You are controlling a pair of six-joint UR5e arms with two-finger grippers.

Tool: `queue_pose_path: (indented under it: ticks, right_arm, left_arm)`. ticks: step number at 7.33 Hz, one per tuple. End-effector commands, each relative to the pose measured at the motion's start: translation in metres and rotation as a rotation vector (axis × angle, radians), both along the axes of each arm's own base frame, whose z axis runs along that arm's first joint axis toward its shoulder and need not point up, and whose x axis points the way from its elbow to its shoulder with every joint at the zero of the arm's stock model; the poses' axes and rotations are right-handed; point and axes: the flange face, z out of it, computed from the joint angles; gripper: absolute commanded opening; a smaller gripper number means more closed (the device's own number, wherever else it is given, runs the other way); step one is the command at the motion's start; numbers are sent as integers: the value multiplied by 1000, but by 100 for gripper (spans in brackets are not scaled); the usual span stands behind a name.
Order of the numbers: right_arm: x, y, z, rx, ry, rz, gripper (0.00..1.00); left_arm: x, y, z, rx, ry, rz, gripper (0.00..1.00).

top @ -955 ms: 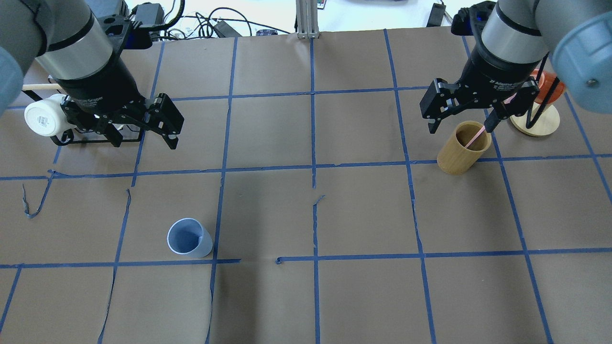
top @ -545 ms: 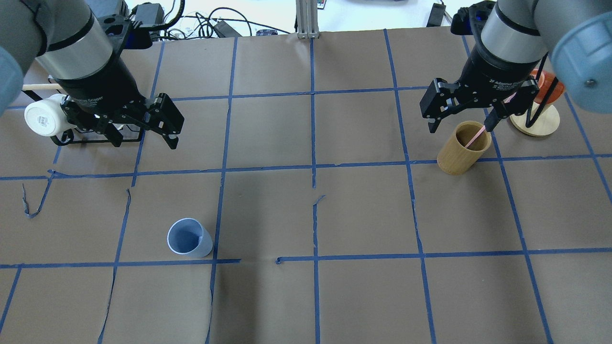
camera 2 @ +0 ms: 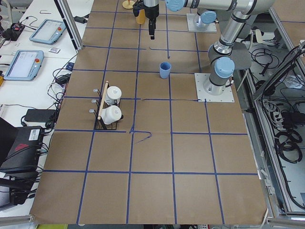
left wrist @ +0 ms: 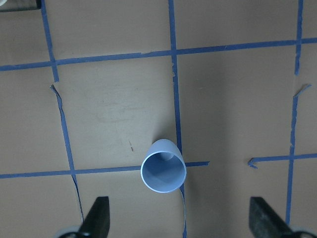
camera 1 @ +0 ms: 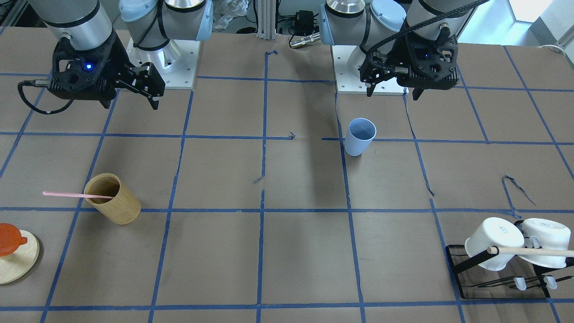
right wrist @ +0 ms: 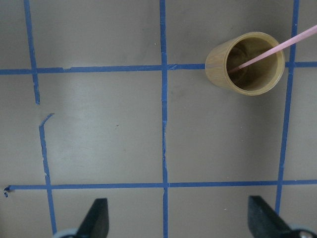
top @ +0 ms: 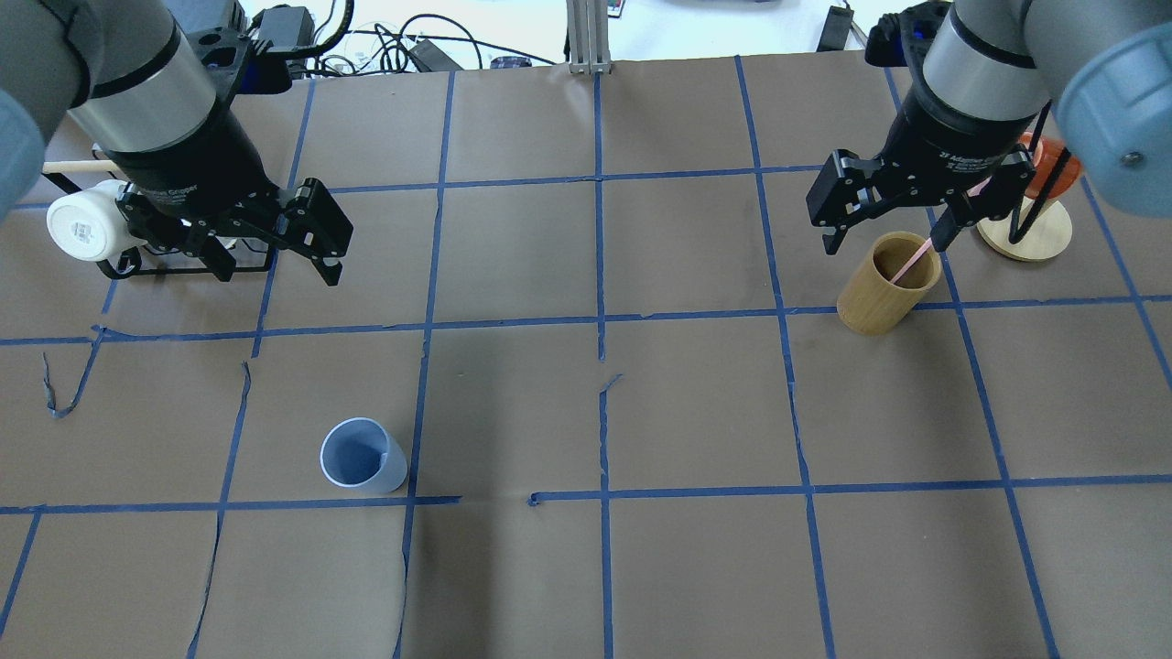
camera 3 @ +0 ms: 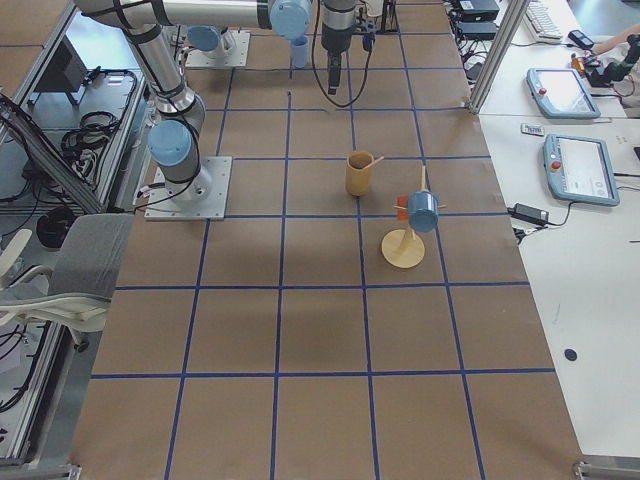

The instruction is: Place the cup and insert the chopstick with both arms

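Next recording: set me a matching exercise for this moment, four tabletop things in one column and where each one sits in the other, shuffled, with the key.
Things
1. light blue plastic cup
2. thin pink chopstick
3. two white mugs
4. orange cup

Places
A. on the black wire rack
B. upright by itself on the brown paper table cover
C. leaning in the tan wooden cylinder holder
D. on the stand with a round wooden base

Pairs: 1-B, 2-C, 3-A, 4-D
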Motion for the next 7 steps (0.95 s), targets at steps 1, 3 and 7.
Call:
queue_pose_path:
  ticks: [1,3,7]
  right_arm:
    - [0,0,0,-1,-1,0,100]
    - [0,0,0,-1,0,1,100]
    - [1,1,3,-8,6,-18,100]
  left_arm:
    - [0,0,0,-1,0,0,100]
    - [0,0,0,-1,0,0,100]
    - [0,0,0,-1,0,0,100]
